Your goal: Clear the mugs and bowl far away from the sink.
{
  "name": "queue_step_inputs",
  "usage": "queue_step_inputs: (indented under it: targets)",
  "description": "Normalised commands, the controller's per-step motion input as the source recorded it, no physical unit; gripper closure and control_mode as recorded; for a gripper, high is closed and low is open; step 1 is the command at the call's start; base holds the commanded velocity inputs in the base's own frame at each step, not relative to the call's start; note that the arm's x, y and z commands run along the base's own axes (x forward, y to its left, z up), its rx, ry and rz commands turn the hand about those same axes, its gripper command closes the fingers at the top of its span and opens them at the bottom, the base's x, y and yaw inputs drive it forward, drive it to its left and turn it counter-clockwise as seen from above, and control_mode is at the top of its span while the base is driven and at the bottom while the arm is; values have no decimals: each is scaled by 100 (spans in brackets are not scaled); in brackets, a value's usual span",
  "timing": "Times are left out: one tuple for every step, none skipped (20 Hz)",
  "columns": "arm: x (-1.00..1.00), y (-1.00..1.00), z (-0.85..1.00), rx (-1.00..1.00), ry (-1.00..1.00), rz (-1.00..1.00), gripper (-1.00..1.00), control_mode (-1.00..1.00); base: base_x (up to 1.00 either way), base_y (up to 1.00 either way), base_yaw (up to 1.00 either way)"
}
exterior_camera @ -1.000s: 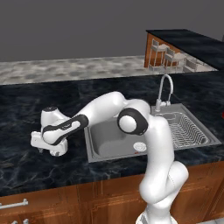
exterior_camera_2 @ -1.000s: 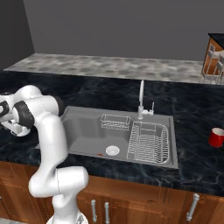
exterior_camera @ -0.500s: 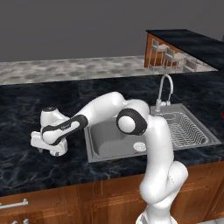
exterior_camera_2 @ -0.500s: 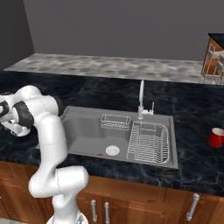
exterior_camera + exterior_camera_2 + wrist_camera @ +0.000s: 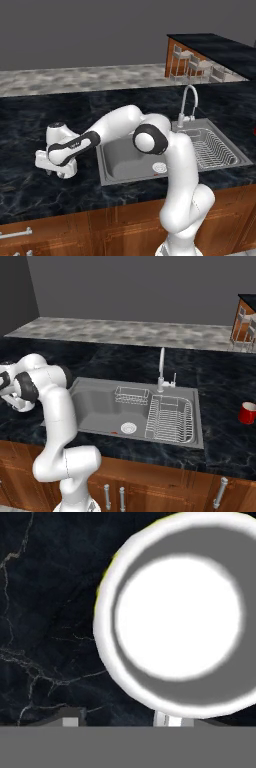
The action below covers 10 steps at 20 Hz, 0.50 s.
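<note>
White mug (image 5: 175, 612): seen from above in the hand view, on the dark marble surface (image 5: 30, 125) left of the sink (image 5: 135, 406), at the hand (image 5: 50, 167). One finger (image 5: 167, 718) is seen under the rim, the other (image 5: 70, 720) out on bare marble (grip cannot be told). Red mug (image 5: 247, 412): stood on the surface right of the sink, near the right edge.

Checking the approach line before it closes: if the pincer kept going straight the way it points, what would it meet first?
Probably the white mug on the black counter; its rim sits over the right fingertip. Depth is unclear.
</note>
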Motion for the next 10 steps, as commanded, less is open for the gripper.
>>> queue_step_inputs:
  targets:
    - [0, 0, -3, 0, 0, 0, 100, -100, 0, 0, 0]
    - [0, 0, -4, 0, 0, 0, 100, -100, 0, 0, 0]
    - [0, 0, -4, 0, 0, 0, 100, -100, 0, 0, 0]
    - [0, 0, -4, 0, 0, 0, 100, -100, 0, 0, 0]
    - [0, 0, -4, 0, 0, 0, 100, -100, 0, 0, 0]
    - [1, 0, -3, 0, 0, 0, 100, -100, 0, 0, 0]
    - [1, 0, -3, 0, 0, 0, 100, -100, 0, 0, 0]
    - [2, 0, -1, 0, 0, 0, 100, -100, 0, 0, 0]
    - [2, 0, 0, 0, 0, 0, 100, -100, 0, 0, 0]
    - [2, 0, 0, 0, 0, 0, 100, -100, 0, 0, 0]
